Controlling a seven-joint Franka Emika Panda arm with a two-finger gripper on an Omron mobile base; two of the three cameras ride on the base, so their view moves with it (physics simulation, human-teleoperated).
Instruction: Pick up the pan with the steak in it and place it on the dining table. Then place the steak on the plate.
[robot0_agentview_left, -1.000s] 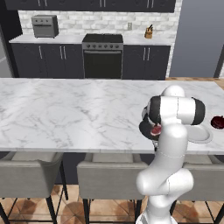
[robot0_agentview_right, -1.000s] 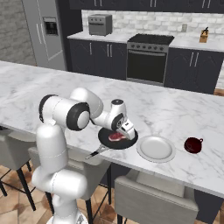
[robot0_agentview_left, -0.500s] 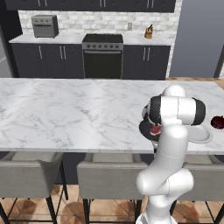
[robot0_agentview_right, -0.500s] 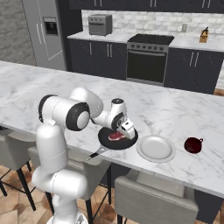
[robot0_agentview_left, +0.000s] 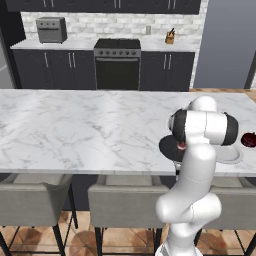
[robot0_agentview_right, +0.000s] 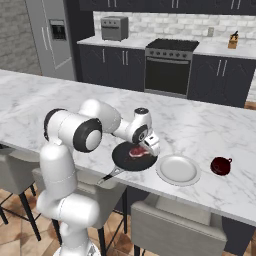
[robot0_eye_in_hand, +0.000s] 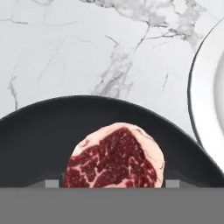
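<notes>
On the marble counter (robot0_agentview_right: 210, 125), in the right base view, the black frying pan (robot0_agentview_right: 125, 159) sits near the front edge with its handle pointing left toward the stools, the raw steak (robot0_agentview_right: 137, 151) lying in it. The claw (robot0_agentview_right: 148, 146) hangs right over the steak, its fingertips either side of the meat, though I cannot tell whether they press on it. Just right of the pan lies the white plate (robot0_agentview_right: 178, 169), then a dark red mug (robot0_agentview_right: 220, 165)
</notes>
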